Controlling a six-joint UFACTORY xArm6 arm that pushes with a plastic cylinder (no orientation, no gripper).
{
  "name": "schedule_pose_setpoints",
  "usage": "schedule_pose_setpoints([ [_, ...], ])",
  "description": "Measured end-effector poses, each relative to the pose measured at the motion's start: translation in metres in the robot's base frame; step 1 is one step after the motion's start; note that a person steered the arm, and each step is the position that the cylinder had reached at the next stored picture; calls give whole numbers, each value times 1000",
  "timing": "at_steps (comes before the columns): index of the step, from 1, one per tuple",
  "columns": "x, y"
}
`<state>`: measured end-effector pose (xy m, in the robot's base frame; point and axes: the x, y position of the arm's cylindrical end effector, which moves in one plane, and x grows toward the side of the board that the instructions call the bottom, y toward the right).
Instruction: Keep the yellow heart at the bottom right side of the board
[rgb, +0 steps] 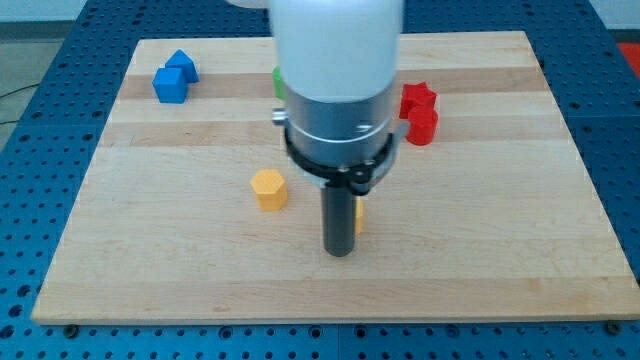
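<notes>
My tip (339, 252) rests on the board a little below its middle. A yellow block (359, 214), likely the yellow heart, is almost wholly hidden behind the rod; only a thin sliver shows at the rod's right edge, so its shape cannot be made out. It seems to touch the rod. A yellow hexagon block (269, 189) lies to the left of the rod, apart from it.
Two blue blocks (174, 77) sit together at the view's top left. Two red blocks (419, 110) sit right of the arm. A green block (277, 83) peeks out at the arm's left edge. The wooden board (500, 250) lies on a blue perforated table.
</notes>
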<state>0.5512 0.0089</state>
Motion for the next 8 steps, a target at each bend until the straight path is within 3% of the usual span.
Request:
schedule_pose_setpoints([
  [2,-33,-36],
  [3,-29,7],
  [5,-55,34],
  [7,6,176],
  [8,-36,175],
])
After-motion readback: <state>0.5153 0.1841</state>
